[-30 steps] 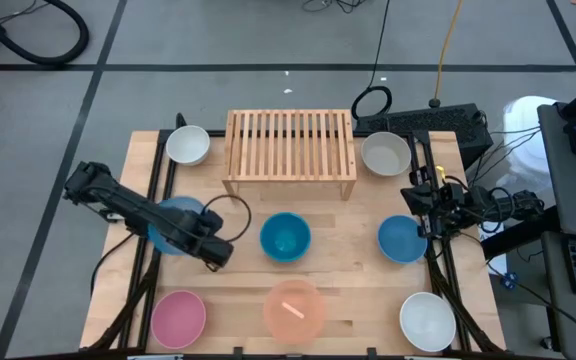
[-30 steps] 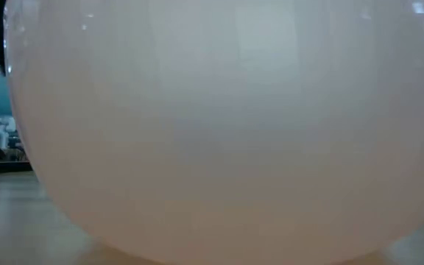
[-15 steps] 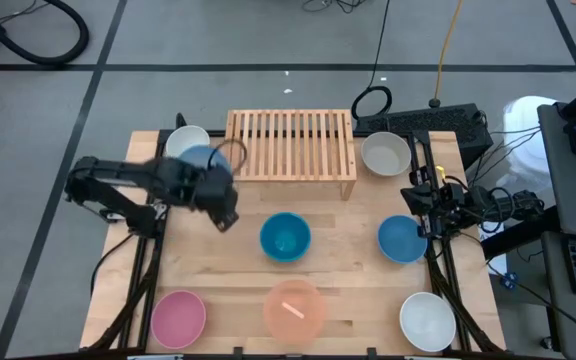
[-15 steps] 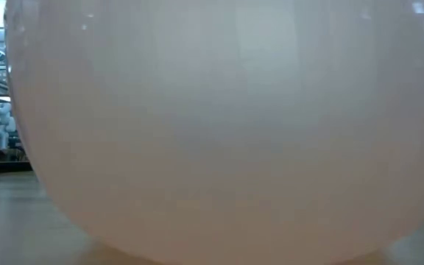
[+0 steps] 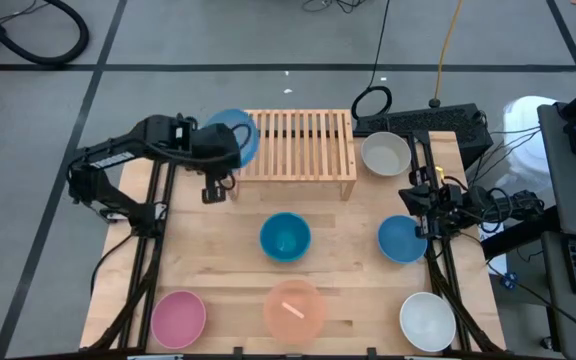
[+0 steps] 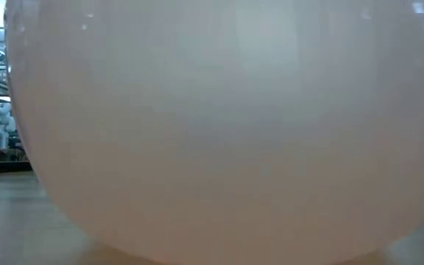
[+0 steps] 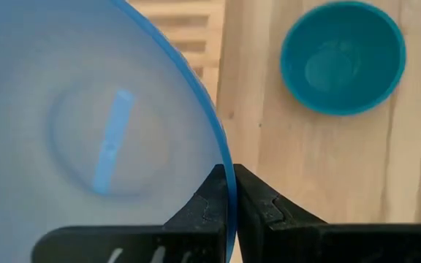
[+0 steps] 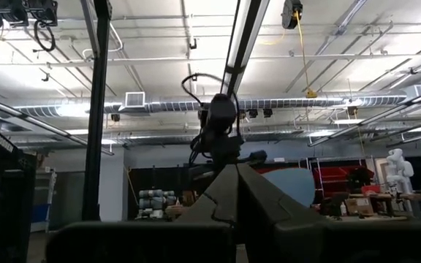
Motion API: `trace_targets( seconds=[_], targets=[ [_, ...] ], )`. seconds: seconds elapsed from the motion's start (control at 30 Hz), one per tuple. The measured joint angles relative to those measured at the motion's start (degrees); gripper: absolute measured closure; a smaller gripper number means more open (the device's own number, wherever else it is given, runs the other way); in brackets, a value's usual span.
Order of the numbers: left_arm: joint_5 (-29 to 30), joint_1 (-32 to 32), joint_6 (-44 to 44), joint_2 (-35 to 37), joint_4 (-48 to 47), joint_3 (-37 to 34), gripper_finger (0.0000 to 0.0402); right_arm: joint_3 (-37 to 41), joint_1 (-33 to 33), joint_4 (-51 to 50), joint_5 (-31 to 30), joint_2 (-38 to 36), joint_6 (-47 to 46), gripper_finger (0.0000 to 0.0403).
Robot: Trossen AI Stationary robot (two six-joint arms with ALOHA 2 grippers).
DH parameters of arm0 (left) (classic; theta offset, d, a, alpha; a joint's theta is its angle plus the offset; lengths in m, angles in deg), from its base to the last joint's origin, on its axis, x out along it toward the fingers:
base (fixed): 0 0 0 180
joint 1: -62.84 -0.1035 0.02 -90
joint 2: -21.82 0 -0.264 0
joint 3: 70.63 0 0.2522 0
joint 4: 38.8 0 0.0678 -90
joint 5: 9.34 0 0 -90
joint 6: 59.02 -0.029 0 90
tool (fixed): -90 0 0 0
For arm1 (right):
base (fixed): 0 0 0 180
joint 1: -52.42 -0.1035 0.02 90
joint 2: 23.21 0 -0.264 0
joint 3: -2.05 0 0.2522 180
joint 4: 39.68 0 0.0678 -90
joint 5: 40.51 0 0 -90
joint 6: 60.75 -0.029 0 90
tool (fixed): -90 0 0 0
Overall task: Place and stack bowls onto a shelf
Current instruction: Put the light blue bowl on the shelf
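My left gripper (image 5: 230, 150) pinches the light blue bowl (image 5: 236, 133) by its rim, overhanging the shelf (image 5: 298, 145) at its left end, upper centre; right gripper (image 5: 430, 200) waits closed, empty.

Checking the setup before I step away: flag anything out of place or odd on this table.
One oddity: the peach bowl sits right against the low camera, filling its view. Otherwise orderly: the left gripper holds a light blue bowl by its rim over the shelf; other bowls sit upright.

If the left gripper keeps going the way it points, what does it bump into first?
Probably the shelf. The left gripper, pinching the light blue bowl, points toward its near-left corner; height is unclear.
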Motion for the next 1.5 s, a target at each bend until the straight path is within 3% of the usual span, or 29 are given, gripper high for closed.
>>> trace_targets(
  seconds=[0.2, 0.4, 0.77, 1.0, 1.13, 1.5],
  targets=[
    [-0.91, -2.73, -10.88, -3.34, 0.57, 0.04, 0.0394, 0.0, 0.02, 0.17, -0.11, 0.02, 1.12, 0.0403],
    [-4.23, -6.72, -14.4, -9.01, -1.13, 0.0, 0.0394, 0.0, 0.01, 0.15, -0.22, 0.02, 1.81, 0.0403],
    [-4.38, -11.53, -21.46, -14.77, -1.05, 0.0, 0.0394, 0.01, 0.0, 0.2, -0.22, 0.0, 2.8, 0.0403],
    [-1.7, -11.65, -22.19, -14.87, 0.97, 0.0, 0.0365, 0.0, 0.0, 0.17, -0.24, 0.0, 2.84, 0.0403],
    [3.57, -11.15, -20.11, -14.87, 2.93, 0.0, 0.036, 0.02, 0.0, 0.17, -0.24, 0.0, 3.98, 0.0403],
    [5.6, -7.0, -22.55, -14.85, 2.19, 0.0, 0.0356, 0.01, 0.01, 0.17, -0.24, 0.0, 4.31, 0.0403]
  ],
)
